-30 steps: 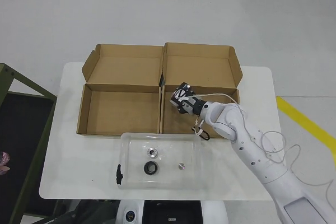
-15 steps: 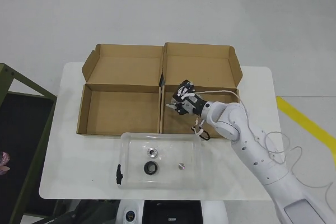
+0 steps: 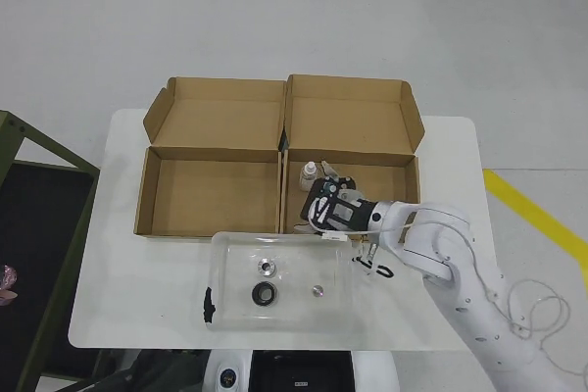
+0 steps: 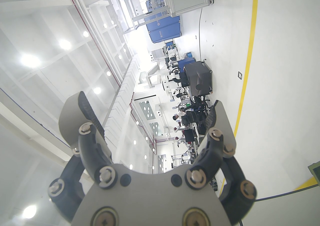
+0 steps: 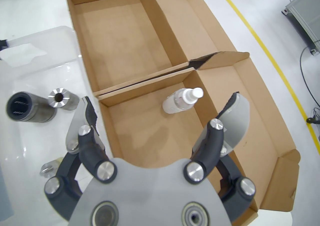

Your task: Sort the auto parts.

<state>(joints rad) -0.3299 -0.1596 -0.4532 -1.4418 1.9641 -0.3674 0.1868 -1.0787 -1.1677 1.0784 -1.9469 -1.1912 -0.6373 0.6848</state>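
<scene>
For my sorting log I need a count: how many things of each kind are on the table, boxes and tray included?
Cardboard boxes: 2
Clear tray: 1
Metal parts in the tray: 3
White bottle in the right box: 1
Total: 7

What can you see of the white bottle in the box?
The bottle is small, white, plastic-looking, with a narrower spray head. It seems to stand upright on the floor of the right cardboard box, near the wall shared with the other box. Only the box touches it.
</scene>
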